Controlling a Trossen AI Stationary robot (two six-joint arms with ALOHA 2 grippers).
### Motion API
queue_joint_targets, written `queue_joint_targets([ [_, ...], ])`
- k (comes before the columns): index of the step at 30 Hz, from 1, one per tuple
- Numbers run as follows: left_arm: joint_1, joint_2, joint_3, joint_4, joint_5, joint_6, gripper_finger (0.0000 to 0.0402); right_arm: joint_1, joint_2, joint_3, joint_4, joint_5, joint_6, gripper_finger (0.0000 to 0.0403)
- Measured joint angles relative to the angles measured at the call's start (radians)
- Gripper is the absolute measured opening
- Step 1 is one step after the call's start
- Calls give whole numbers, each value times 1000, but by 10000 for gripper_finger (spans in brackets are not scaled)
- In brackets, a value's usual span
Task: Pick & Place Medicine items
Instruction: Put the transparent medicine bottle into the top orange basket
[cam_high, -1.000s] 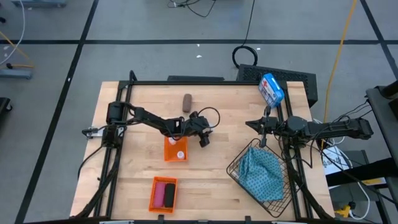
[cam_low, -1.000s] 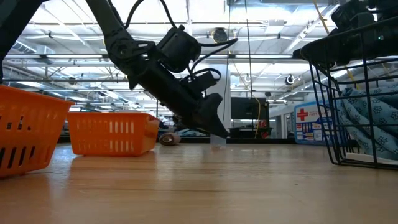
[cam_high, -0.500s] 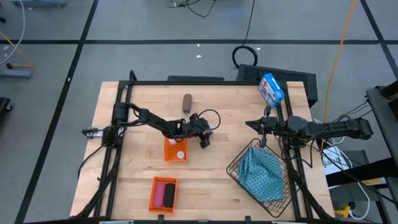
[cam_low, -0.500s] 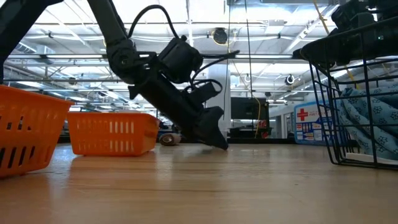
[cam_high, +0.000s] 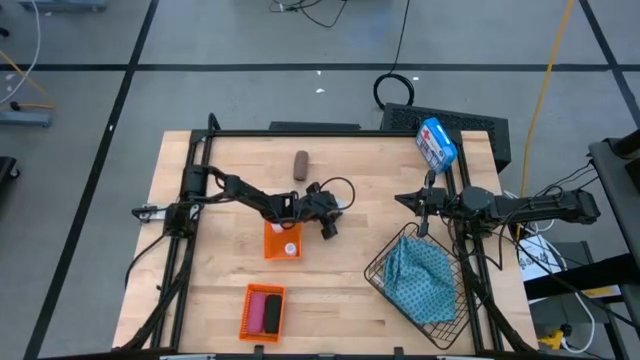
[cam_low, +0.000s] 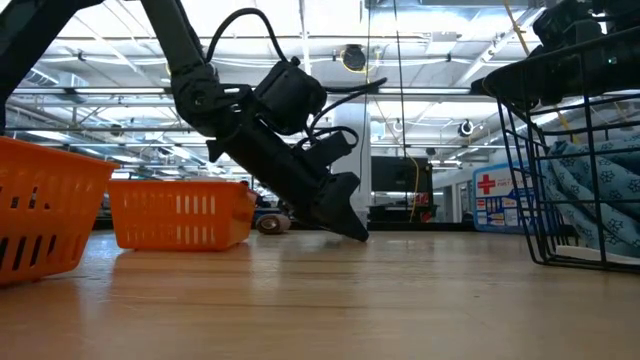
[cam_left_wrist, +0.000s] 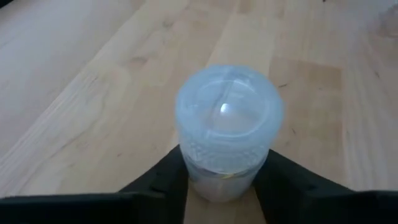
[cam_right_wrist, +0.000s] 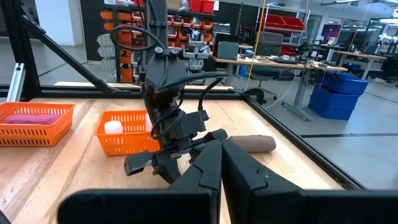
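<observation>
the left pincer, which a moment ago stood wider apart and tilted a little higher over the worktop, has now dipped its tip to the wood and drawn its two dark fingers in against a small white vial. in the left wrist view the fingers press on the vial's lower sides, one on each flank, so the pincer reads as clamped on the vial, though the squeeze may not be finished. my judgement is that the grasp is being made and the lift has not begun: the vial stands upright on the worktop, just at 3 o'clock of the small orange basket near the middle.

the vial is a short, round, translucent white pot with a domed lid that catches a bright glint; its wall below the lid looks faintly ribbed. it looks smooth and light, so it could slip or tip if the fingers sit too low.

two other white vials already lie in that basket. a second orange basket at 6 o'clock holds a pink cylinder and a black cylinder. the brown cylinder lies at 12 o'clock on bare wood, not yet sorted.

the right pincer waits at 3 o'clock by the wire basket, fingers together and holding nothing.
</observation>
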Motion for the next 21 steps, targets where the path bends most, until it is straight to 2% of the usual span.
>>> queue_joint_targets([
  [2,1,0,0,3,0,3,138,0,0,0,0,0,0,0],
  [9,4,-29,8,-36,-1,-1,138,0,1,0,1,1,0,0],
  [16,-3,-123,60,-143,8,9,138,0,21,0,26,0,11,0],
  [21,-39,-186,92,-155,12,70,138,0,49,0,70,0,55,0],
])
